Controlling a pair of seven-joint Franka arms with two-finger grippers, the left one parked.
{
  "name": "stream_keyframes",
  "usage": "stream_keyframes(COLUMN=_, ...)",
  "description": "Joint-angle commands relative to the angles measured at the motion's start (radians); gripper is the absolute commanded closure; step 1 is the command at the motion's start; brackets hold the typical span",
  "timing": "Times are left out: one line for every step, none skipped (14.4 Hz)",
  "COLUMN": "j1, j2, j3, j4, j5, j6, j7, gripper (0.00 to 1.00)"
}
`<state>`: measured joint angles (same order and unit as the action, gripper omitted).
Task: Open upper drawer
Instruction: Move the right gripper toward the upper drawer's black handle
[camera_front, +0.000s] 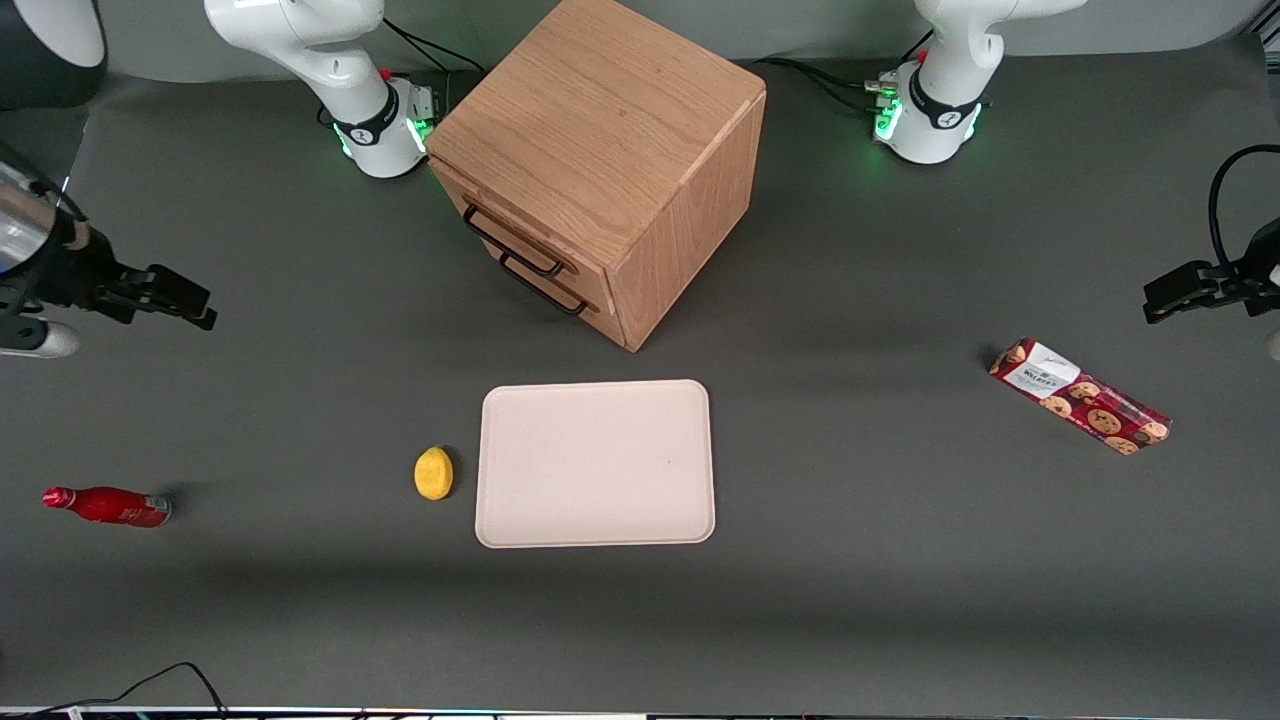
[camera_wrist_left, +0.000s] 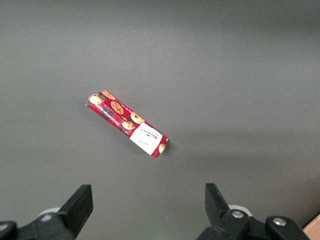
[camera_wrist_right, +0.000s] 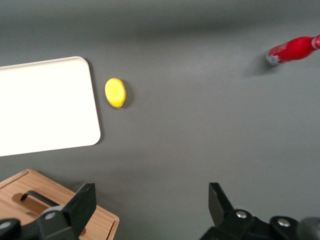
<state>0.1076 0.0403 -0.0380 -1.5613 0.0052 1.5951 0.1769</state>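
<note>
The wooden cube cabinet (camera_front: 600, 150) stands at the back middle of the table, its front turned toward the working arm's end. The upper drawer (camera_front: 497, 222) is shut, its thin black bar handle (camera_front: 515, 245) just above the lower drawer's handle (camera_front: 545, 287). My gripper (camera_front: 190, 298) hovers over the table at the working arm's end, well apart from the cabinet, well higher than the handles. It is open and holds nothing. In the right wrist view, the gripper (camera_wrist_right: 151, 197) frames bare mat, with a cabinet corner (camera_wrist_right: 95, 220) and one black handle (camera_wrist_right: 37, 198) beside one finger.
A beige tray (camera_front: 595, 463) lies nearer the front camera than the cabinet, with a yellow lemon (camera_front: 433, 472) beside it. A red bottle (camera_front: 108, 506) lies at the working arm's end. A red cookie box (camera_front: 1080, 396) lies toward the parked arm's end.
</note>
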Motion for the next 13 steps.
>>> stream_keyframes(j1=0.012, j2=-0.005, j3=0.065, j4=-0.032, j5=0.010, j6=-0.007, j7=0.015, gripper=0.00)
stream_keyframes(j1=0.012, j2=-0.003, j3=0.101, j4=-0.043, j5=0.010, j6=-0.007, j7=0.010, gripper=0.00)
stream_keyframes(j1=0.009, j2=0.001, j3=0.137, j4=-0.049, j5=0.010, j6=-0.007, j7=-0.006, gripper=0.00)
stream_keyframes(j1=0.008, j2=0.006, j3=0.164, j4=-0.052, j5=0.010, j6=-0.006, j7=-0.046, gripper=0.00)
stream_keyframes(j1=0.003, j2=0.006, j3=0.190, j4=-0.062, j5=0.010, j6=-0.006, j7=-0.101, gripper=0.00)
stream_keyframes(j1=0.000, j2=0.006, j3=0.214, j4=-0.066, j5=0.012, j6=-0.006, j7=-0.169, gripper=0.00)
stream_keyframes(j1=0.000, j2=0.006, j3=0.230, j4=-0.071, j5=0.018, j6=-0.006, j7=-0.238, gripper=0.00)
stream_keyframes(j1=-0.003, j2=0.006, j3=0.240, j4=-0.071, j5=0.068, j6=-0.006, j7=-0.311, gripper=0.00)
stream_keyframes(j1=-0.005, j2=0.007, j3=0.241, j4=-0.071, j5=0.134, j6=-0.006, j7=-0.368, gripper=0.00)
stream_keyframes(j1=-0.006, j2=0.009, j3=0.241, j4=-0.077, j5=0.185, j6=-0.006, j7=-0.423, gripper=0.00)
stream_keyframes(j1=-0.005, j2=0.009, j3=0.242, j4=-0.089, j5=0.218, j6=-0.006, j7=-0.476, gripper=0.00)
stream_keyframes(j1=-0.003, j2=0.012, j3=0.244, j4=-0.110, j5=0.254, j6=-0.006, j7=-0.517, gripper=0.00)
stream_keyframes(j1=-0.003, j2=0.012, j3=0.248, j4=-0.127, j5=0.271, j6=-0.004, j7=-0.533, gripper=0.00)
